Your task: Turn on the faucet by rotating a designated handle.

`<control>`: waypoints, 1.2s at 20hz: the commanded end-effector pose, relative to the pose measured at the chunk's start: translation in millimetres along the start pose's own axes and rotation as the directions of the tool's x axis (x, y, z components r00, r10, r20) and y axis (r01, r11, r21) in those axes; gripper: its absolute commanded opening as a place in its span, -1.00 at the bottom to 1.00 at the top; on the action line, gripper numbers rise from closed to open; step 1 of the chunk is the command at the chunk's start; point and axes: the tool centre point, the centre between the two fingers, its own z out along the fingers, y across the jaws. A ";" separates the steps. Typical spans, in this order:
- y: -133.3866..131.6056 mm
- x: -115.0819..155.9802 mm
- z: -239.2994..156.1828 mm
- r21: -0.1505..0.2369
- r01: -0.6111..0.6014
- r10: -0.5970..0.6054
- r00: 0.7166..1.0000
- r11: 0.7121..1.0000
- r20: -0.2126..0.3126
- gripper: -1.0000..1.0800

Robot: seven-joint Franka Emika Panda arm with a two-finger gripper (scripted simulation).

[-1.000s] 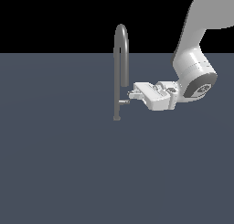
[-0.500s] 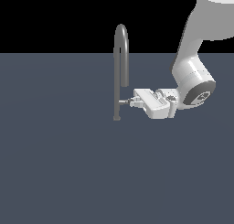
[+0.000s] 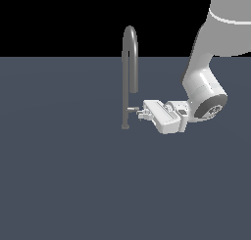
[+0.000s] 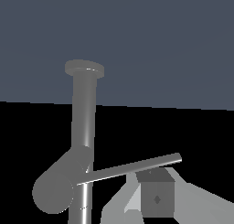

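Since the earlier frame the arm has sunk slightly, its claw [image 3: 140, 113] at the handle [image 3: 133, 108] beside the faucet [image 3: 128, 72]; whether it grips, I cannot tell.

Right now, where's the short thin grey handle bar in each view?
Exterior view: the short thin light-grey handle bar sticks out low from the tall grey metallic faucet pipe toward the gripper.
Wrist view: handle bar slants beside a finger.
Shared landmark: faucet pipe.
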 end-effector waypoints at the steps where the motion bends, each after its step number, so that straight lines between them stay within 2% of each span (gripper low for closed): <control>1: -0.7 13.9 -0.2 0.006 -0.012 0.012 1.000 1.000 -0.003 -1.00; 10: -5.0 47.5 -0.6 0.012 -0.035 0.035 0.999 0.999 -0.002 -1.00; 11: -5.0 47.5 -0.6 0.012 -0.035 0.035 0.999 0.999 -0.002 -1.00; 12: -15.4 18.8 -0.5 -0.002 0.009 -0.009 1.000 1.000 0.001 -1.00; 24: -27.7 50.0 -0.8 0.007 -0.021 0.021 1.000 1.000 -0.001 -1.00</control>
